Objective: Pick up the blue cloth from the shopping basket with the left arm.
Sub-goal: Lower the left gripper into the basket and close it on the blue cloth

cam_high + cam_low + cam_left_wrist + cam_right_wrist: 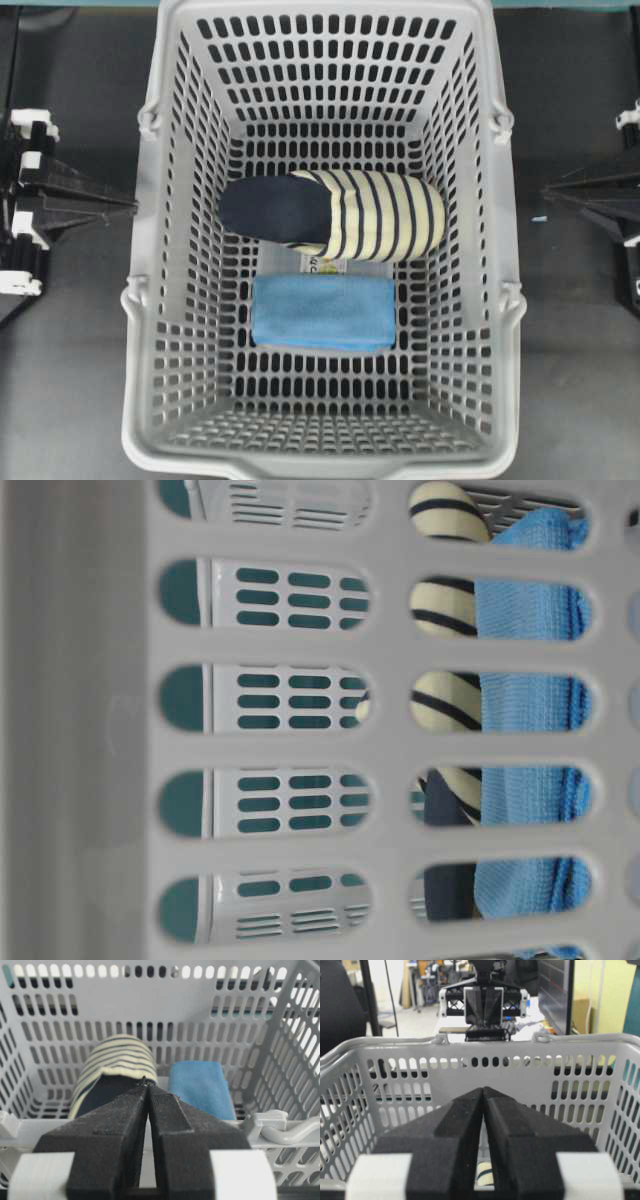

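Observation:
The blue cloth (322, 312) lies folded flat on the floor of the grey shopping basket (320, 468), toward its near end. It is close to, but not touching, a navy-and-cream striped slipper (340, 215) lying behind it. My left gripper (130, 205) is shut and empty, outside the basket's left wall. In the left wrist view its tips (148, 1082) sit just over the rim (30, 1127), with the cloth (200, 1087) ahead to the right and the slipper (115, 1067) straight ahead. My right gripper (545, 190) is shut and empty outside the right wall; its tips (483, 1089) face the basket.
A clear plastic box with a label (325, 265) shows between slipper and cloth, mostly covered. Through the slotted wall (80, 730) the table-level view shows the cloth (525, 695) and the slipper (445, 610). The left arm (484, 1005) shows beyond the far rim.

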Controlling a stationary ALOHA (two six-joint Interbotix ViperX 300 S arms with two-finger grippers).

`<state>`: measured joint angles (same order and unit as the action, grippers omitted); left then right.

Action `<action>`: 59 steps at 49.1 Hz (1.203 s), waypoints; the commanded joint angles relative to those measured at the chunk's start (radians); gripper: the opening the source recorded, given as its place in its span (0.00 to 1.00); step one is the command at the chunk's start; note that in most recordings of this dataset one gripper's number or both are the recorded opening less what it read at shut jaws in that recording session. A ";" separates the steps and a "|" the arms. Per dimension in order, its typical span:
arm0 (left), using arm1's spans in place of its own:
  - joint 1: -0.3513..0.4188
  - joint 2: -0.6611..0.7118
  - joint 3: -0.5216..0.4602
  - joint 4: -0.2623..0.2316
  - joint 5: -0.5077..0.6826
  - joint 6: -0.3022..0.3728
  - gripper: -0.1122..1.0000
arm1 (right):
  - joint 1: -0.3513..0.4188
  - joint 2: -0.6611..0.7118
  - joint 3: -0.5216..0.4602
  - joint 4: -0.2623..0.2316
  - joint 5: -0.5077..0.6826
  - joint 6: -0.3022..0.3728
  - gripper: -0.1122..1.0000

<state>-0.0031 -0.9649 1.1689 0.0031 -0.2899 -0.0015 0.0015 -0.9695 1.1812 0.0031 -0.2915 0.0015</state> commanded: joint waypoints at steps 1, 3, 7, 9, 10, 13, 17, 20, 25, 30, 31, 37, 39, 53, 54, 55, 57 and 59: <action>0.003 0.034 -0.103 0.040 0.058 -0.020 0.15 | -0.005 0.006 -0.025 0.003 -0.011 0.008 0.11; 0.005 0.057 -0.155 0.040 0.115 -0.020 0.14 | -0.005 0.003 -0.031 0.006 -0.009 0.008 0.11; 0.005 0.110 -0.241 0.040 0.235 -0.025 0.10 | -0.005 0.002 -0.044 0.006 -0.006 0.011 0.11; 0.002 0.144 -0.285 0.040 0.298 -0.025 0.10 | -0.005 0.002 -0.049 0.006 -0.003 0.011 0.11; 0.000 0.163 -0.308 0.040 0.333 -0.025 0.10 | -0.005 0.002 -0.051 0.006 -0.002 0.011 0.11; -0.003 0.224 -0.382 0.040 0.434 -0.023 0.10 | -0.005 0.002 -0.052 0.006 0.005 0.008 0.11; -0.008 0.318 -0.488 0.040 0.561 -0.021 0.10 | -0.005 0.006 -0.052 0.006 0.018 0.008 0.11; -0.015 0.387 -0.572 0.040 0.650 -0.014 0.10 | -0.006 0.009 -0.052 0.006 0.035 0.009 0.11; -0.018 0.495 -0.699 0.041 0.782 -0.009 0.10 | -0.006 0.005 -0.052 0.006 0.074 0.011 0.11; -0.023 0.603 -0.804 0.041 0.896 -0.011 0.10 | -0.005 0.000 -0.052 0.006 0.100 0.011 0.11; -0.028 0.638 -0.834 0.040 0.925 -0.011 0.10 | -0.005 0.000 -0.052 0.006 0.103 0.011 0.11; -0.052 0.764 -0.957 0.041 1.043 -0.011 0.10 | -0.005 0.000 -0.052 0.006 0.115 0.011 0.11; -0.058 0.801 -0.991 0.041 1.078 -0.011 0.10 | -0.005 0.000 -0.052 0.006 0.117 0.011 0.11; -0.098 1.003 -1.121 0.041 1.154 -0.029 0.16 | -0.002 -0.005 -0.052 0.006 0.117 0.012 0.11; -0.101 1.012 -1.124 0.041 1.155 -0.029 0.18 | -0.002 -0.005 -0.052 0.006 0.117 0.012 0.11; -0.106 1.023 -1.127 0.041 1.154 -0.031 0.20 | -0.002 -0.006 -0.052 0.006 0.117 0.012 0.11; -0.112 1.042 -1.132 0.040 1.154 -0.031 0.26 | -0.002 -0.008 -0.052 0.006 0.117 0.012 0.11; -0.123 1.055 -1.137 0.041 1.154 -0.031 0.34 | -0.002 -0.011 -0.051 0.006 0.117 0.012 0.11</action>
<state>-0.1058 0.0767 0.0598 0.0414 0.8667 -0.0307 -0.0015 -0.9817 1.1505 0.0061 -0.1687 0.0123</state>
